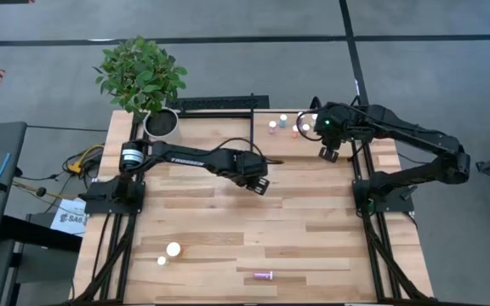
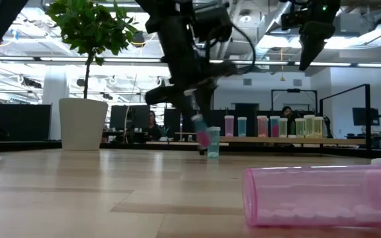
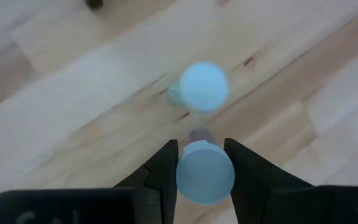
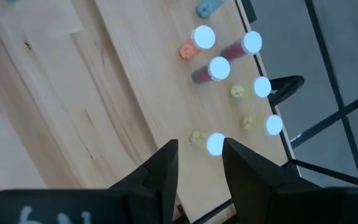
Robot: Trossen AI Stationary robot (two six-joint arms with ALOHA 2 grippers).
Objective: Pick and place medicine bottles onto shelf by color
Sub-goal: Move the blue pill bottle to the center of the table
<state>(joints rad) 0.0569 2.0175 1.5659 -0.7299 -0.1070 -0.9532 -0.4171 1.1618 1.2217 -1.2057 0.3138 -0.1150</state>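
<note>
White-capped pink bottle [image 3: 205,173] sits upright in left tool [image 3: 201,163].

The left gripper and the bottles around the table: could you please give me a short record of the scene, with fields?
left gripper: over mid-table, shut on a pink bottle with a white cap
close by: teal bottle standing upright on the tabletop, right beside the held one
right gripper: raised above the shelf, fingers apart, holding nothing
on the shelf: several standing bottles
near table edge: lying pink bottle, on its side
</note>
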